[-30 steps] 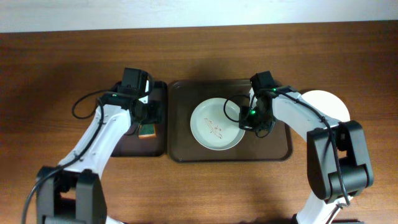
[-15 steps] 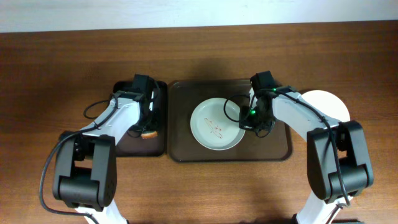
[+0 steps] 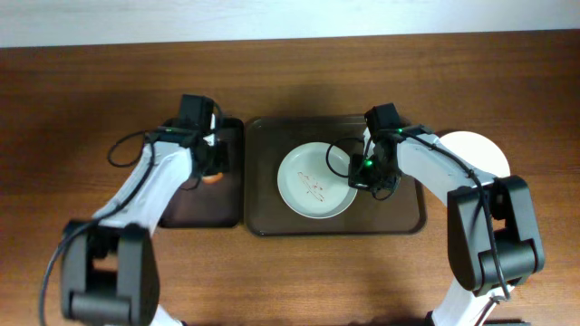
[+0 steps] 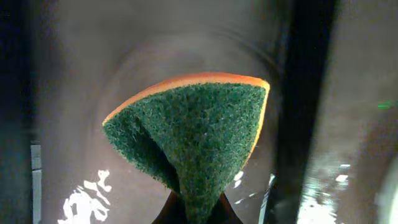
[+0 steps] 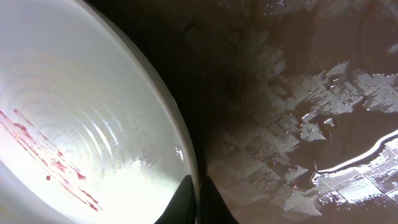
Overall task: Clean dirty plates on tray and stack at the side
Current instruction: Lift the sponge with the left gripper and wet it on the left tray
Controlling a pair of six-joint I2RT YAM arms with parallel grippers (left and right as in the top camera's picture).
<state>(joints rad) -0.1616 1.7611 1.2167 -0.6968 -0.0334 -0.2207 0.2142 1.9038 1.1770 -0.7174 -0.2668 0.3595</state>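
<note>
Your left claw (image 4: pixel 198 214) is clenched on the sponge (image 4: pixel 199 130), held over the black tray (image 3: pixel 195 213), ready for scrubbing. Your right claw (image 5: pixel 198 199) pinches the rim of the sauce-streaked plate (image 5: pixel 74 99), which lies in the brown tray (image 3: pixel 408 215), probably to steady it for wiping.
</note>
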